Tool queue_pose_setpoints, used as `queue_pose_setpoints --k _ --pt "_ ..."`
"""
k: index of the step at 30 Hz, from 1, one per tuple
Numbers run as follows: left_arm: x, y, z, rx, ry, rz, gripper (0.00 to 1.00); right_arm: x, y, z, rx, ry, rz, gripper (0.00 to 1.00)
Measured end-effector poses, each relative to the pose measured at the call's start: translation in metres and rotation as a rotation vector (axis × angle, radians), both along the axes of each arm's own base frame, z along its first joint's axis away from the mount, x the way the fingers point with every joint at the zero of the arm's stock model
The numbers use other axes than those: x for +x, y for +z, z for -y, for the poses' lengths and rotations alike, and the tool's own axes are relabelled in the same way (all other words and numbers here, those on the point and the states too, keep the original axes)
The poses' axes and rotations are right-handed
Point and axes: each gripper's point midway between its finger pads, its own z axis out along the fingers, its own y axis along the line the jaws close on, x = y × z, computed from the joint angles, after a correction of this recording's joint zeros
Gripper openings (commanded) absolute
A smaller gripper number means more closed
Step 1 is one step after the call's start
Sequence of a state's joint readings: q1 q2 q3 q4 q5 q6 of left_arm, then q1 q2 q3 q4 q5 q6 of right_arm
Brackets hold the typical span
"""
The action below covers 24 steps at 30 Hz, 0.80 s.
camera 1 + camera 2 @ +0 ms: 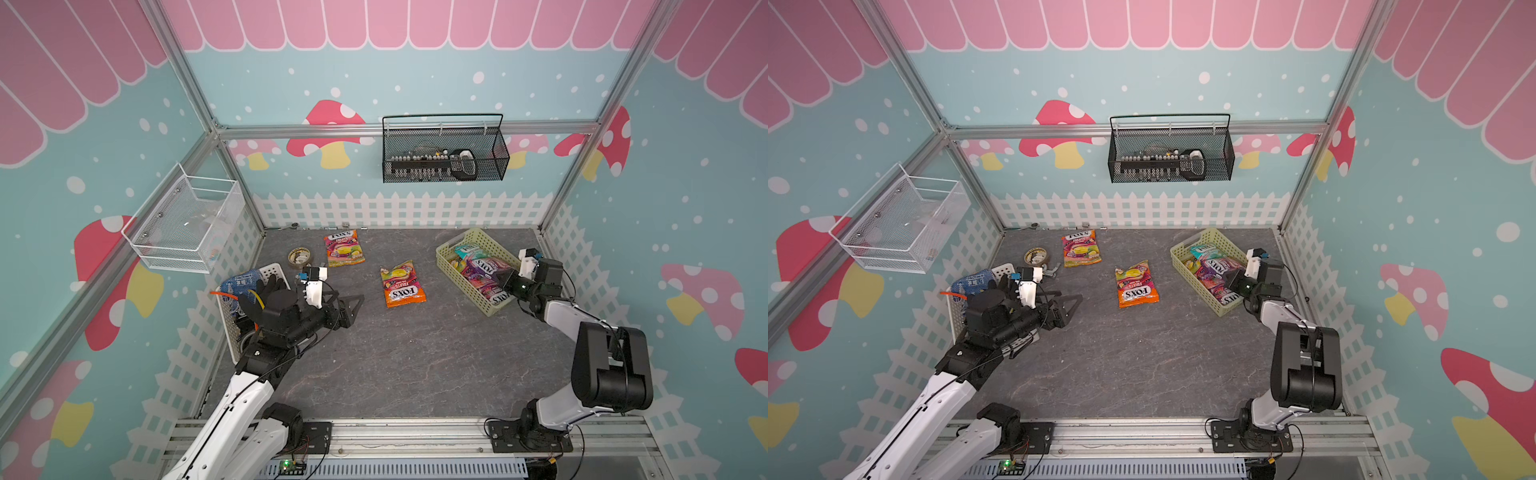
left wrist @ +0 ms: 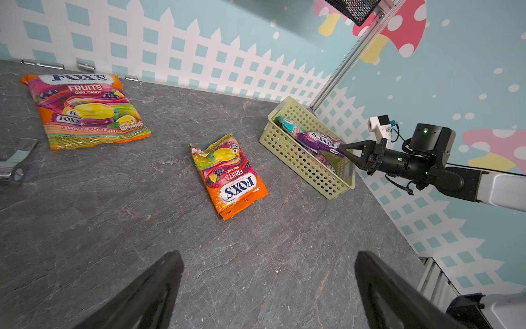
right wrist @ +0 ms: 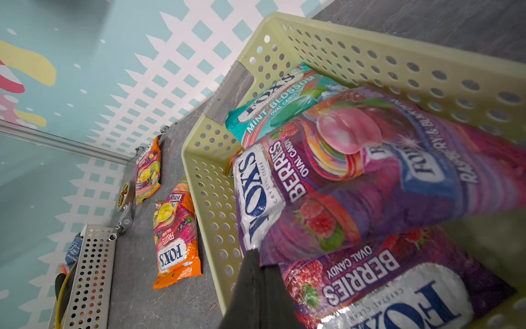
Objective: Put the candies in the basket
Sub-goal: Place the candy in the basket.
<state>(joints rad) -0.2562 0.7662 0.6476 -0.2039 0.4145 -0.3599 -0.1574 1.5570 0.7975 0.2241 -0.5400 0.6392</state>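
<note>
The pale yellow-green basket (image 1: 460, 283) (image 1: 1192, 275) (image 2: 301, 159) (image 3: 216, 199) stands at the far right of the grey table. Inside lie a teal candy bag (image 1: 467, 251) (image 3: 279, 99) and two purple ones. My right gripper (image 1: 504, 280) (image 1: 1232, 279) (image 2: 340, 148) (image 3: 256, 254) reaches over the basket, shut on the edge of the upper purple bag (image 1: 484, 266) (image 2: 318, 141) (image 3: 370, 182). Two orange candy bags lie on the table: one in the middle (image 1: 403, 284) (image 1: 1136, 284) (image 2: 230, 176) (image 3: 176, 236), one near the back wall (image 1: 344, 248) (image 1: 1080, 248) (image 2: 88, 111). My left gripper (image 1: 353, 309) (image 1: 1073, 307) (image 2: 267, 256) hovers open and empty at the left.
A white perforated basket (image 1: 272, 270) with a black glove sits at the table's left edge under my left arm. A tape roll (image 1: 299, 256) and a metal clip (image 2: 17, 162) lie beside it. A black wire basket (image 1: 444, 153) and a white one (image 1: 187, 224) hang on the walls.
</note>
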Motion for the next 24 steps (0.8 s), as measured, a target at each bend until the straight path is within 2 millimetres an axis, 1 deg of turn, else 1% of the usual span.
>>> queue_pose_setpoints --k 6,9,11,15,17,18,20,23,24 --pt "-0.001 0.001 0.0 -0.001 0.0 0.004 0.99 -0.008 -0.01 0.003 -0.013 -0.019 -0.049 0.08" --pt "-0.001 0.001 0.0 -0.001 0.0 0.003 0.99 -0.014 -0.01 0.004 -0.021 -0.031 -0.062 0.09" --pt "-0.001 0.0 0.0 -0.001 0.0 0.003 0.99 -0.016 -0.01 0.006 -0.029 -0.039 -0.067 0.1" --pt "-0.001 0.0 0.0 -0.001 0.0 0.003 0.99 -0.019 -0.009 0.01 -0.046 -0.061 -0.081 0.14" --pt "-0.001 0.0 0.0 -0.001 0.0 0.003 0.99 -0.021 -0.011 0.013 -0.056 -0.077 -0.093 0.14" --pt "-0.001 0.0 0.0 -0.001 0.0 0.002 0.99 -0.023 -0.012 0.014 -0.061 -0.084 -0.101 0.15" --pt "-0.001 0.0 0.0 -0.001 0.0 0.002 0.99 -0.024 -0.014 0.017 -0.069 -0.1 -0.115 0.21" --pt "-0.001 0.0 0.0 -0.001 0.0 0.002 0.99 -0.028 -0.017 0.02 -0.082 -0.119 -0.138 0.25" --pt "-0.001 0.0 0.0 -0.002 0.0 0.001 0.99 -0.03 -0.017 0.021 -0.087 -0.127 -0.145 0.29"
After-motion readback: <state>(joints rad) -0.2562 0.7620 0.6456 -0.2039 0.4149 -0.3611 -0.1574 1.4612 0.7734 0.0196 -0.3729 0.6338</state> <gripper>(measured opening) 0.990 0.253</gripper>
